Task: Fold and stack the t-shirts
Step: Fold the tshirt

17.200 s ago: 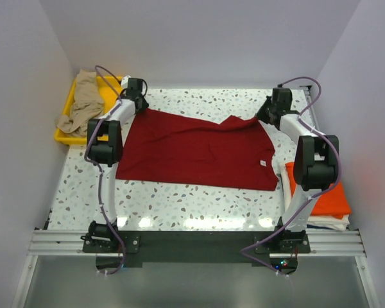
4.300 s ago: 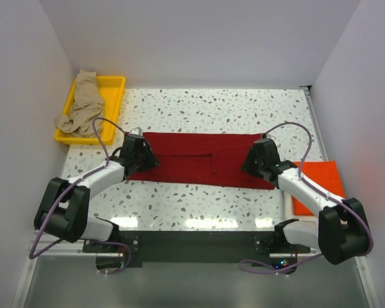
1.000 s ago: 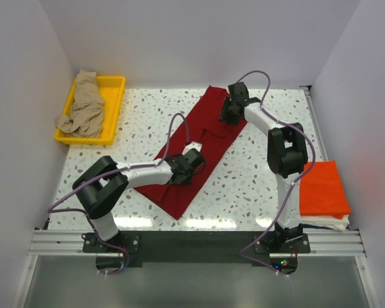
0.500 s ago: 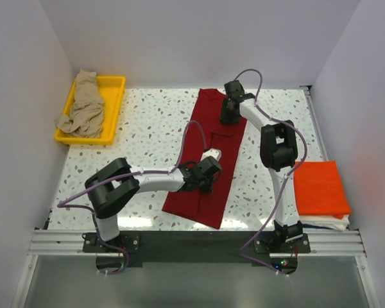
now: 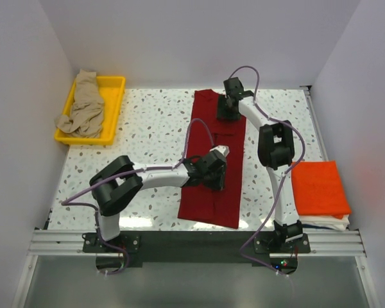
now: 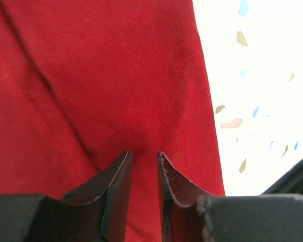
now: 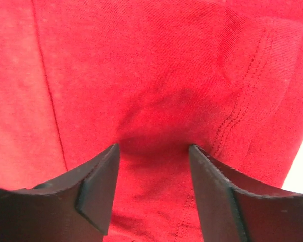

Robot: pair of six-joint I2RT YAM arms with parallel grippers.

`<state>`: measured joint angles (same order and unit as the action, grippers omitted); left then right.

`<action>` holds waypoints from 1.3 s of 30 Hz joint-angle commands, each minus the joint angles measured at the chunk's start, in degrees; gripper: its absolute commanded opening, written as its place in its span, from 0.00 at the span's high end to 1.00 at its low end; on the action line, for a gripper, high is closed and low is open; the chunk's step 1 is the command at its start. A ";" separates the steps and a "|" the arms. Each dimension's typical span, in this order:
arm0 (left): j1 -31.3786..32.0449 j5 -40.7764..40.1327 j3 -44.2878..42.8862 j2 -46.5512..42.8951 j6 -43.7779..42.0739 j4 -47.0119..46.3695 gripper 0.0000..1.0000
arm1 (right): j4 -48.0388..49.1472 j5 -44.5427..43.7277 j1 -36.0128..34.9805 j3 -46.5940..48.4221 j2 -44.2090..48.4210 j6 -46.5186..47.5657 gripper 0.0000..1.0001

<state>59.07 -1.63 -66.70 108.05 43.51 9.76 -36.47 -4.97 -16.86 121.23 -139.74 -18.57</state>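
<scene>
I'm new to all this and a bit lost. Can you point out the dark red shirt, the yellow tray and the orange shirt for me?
dark red t-shirt (image 5: 208, 205), overhead view, on its near bare end.
yellow tray (image 5: 113, 106), overhead view, on its bare right wall.
orange t-shirt (image 5: 319, 190), overhead view, on the middle of its folded top.

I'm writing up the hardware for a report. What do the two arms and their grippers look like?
Both arms have white link tubes with bulky black joint housings, and a thin purple cable loops loosely along each. The left gripper has two dark, smooth fingers tapering to thin curved tips. The right gripper has the same dark fingers, wedge-shaped. No markings are visible on them.
</scene>
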 commanded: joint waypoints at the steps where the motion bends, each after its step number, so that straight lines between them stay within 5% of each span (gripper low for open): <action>1: -2.20 0.92 1.65 -9.76 0.35 -0.35 0.67 | -0.36 2.59 0.34 3.83 5.61 0.64 0.37; 5: -5.10 -1.09 8.24 -18.91 0.53 1.31 0.63 | -2.64 4.00 0.43 3.93 10.88 -2.17 0.36; 8: -6.33 -3.37 13.15 -25.85 1.66 3.94 0.59 | -0.46 4.88 0.17 -4.66 19.65 -5.50 0.37; 15: -7.74 -6.72 24.85 -40.88 5.09 11.16 0.56 | 9.39 6.22 -4.75 -46.22 50.82 -11.66 0.44; 20: -7.74 -2.43 30.65 -42.13 4.22 8.54 0.50 | 9.40 3.48 -15.72 -67.12 65.89 -16.75 0.43; 28: -7.39 3.12 34.35 -39.41 3.78 6.15 0.48 | 4.14 4.88 -22.59 -85.80 87.16 -26.94 0.43; 39: -6.16 5.05 35.58 -33.96 3.08 3.69 0.53 | 2.01 11.03 -24.18 -94.77 89.82 -30.92 0.44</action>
<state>52.34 2.22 -31.66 73.38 47.35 16.36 -33.41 4.03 -40.71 27.81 -50.92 -47.46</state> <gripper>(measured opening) 0.484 0.561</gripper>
